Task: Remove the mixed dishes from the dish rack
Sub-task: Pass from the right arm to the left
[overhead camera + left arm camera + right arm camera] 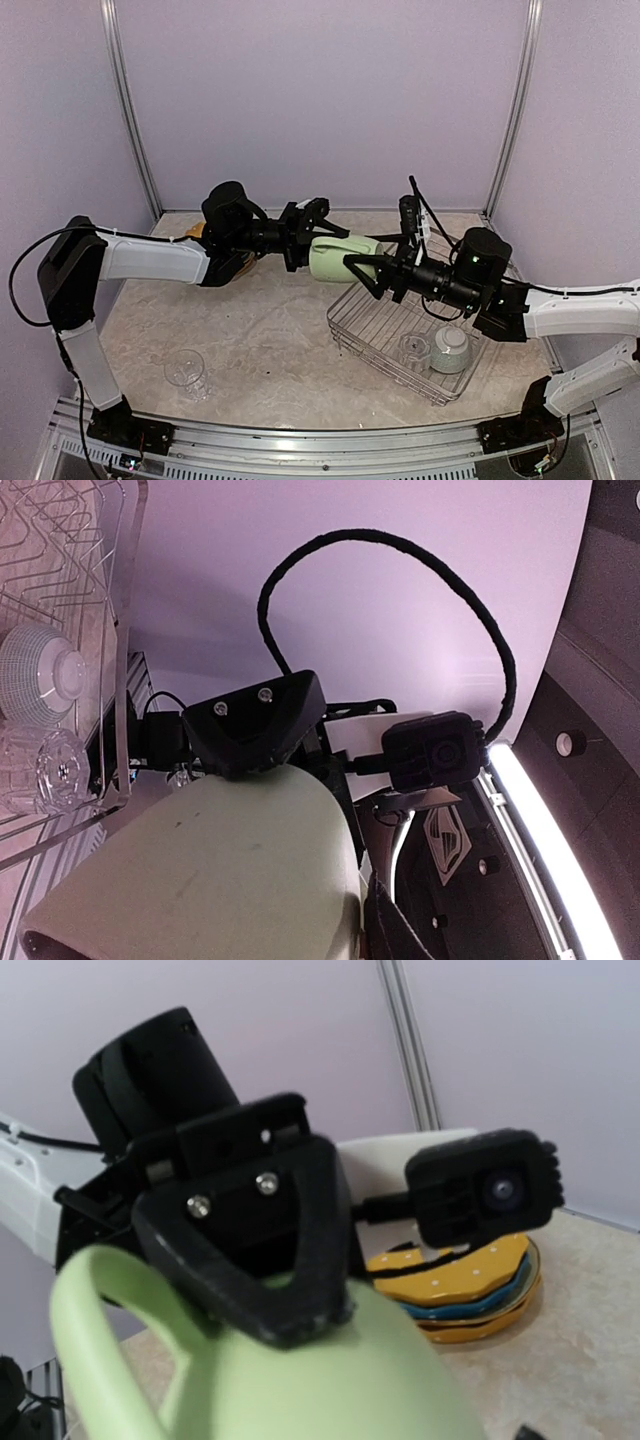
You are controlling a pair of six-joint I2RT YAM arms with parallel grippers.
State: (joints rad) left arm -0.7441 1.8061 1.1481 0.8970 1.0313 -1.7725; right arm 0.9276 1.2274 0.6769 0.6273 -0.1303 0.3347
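Observation:
The pale green mug [343, 258] hangs in the air between both arms, just left of the dish rack [372, 322]. My left gripper [303, 240] is shut on its left end. My right gripper [368, 276] is shut on its right end. In the left wrist view the mug [220, 870] fills the bottom, with a right finger [255, 725] on it. In the right wrist view a left finger [260, 1250] sits on the mug [340, 1380] by its handle. A clear glass [414, 350] and the small bowl [450, 350] sit in the rack's near end.
A stack of yellow dotted plates with a blue plate [470, 1280] lies on the table behind the left arm. A second clear glass [187, 372] stands at the near left. The rack wall [120, 630], bowl [40, 670] and glass [40, 770] show in the left wrist view.

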